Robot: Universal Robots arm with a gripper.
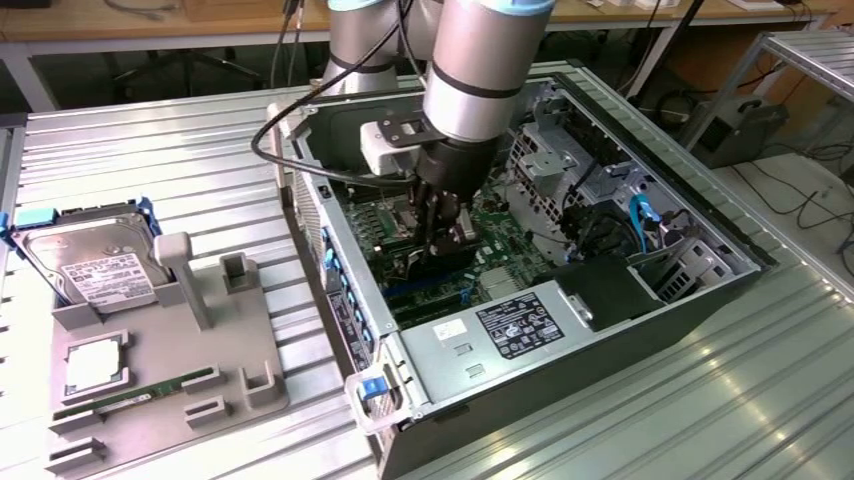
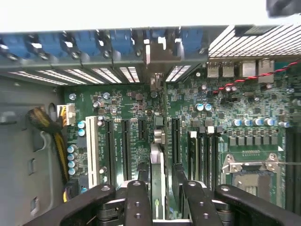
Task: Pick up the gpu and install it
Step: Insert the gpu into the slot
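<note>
One grey moulded tray sits nearest on the ribbed metal bench, carrying a boxy silver hard drive. Farther in, inside the open computer case, the gripper has its jaws part open around the gpu, thin and edge-on over the green motherboard.

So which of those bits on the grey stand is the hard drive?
Find the open computer case on the ribbed metal table; the grey parts stand lies beside it, towards the exterior view's left. The hard drive sits at the stand's far end, edged in blue. It is the boxy silver one with a white label, unlike the narrow green memory stick lying nearer the front.
</note>
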